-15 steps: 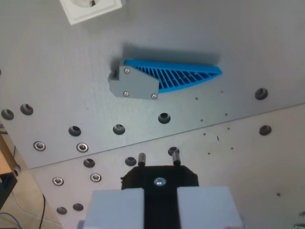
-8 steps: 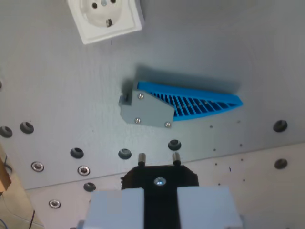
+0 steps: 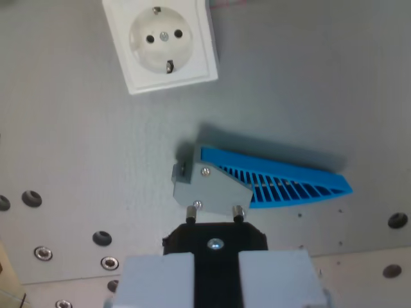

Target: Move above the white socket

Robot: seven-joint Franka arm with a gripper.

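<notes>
Grey metal surface [image 3: 308,83] fills the wrist view, dotted with several bolt holes. One white socket [image 3: 162,42] lies at the top, left of centre. One blue ribbed wedge with a grey bracket [image 3: 257,183] sits below it. The pincer [image 3: 215,215] grips one black plug [image 3: 215,242] showing two pins.

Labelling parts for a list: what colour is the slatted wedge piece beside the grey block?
Bright blue: the slatted wedge shows clearly in the wrist view.

A grey perforated plate [image 3: 77,154] carries a white socket [image 3: 162,43] and a blue-grey wedge [image 3: 257,183].
</notes>
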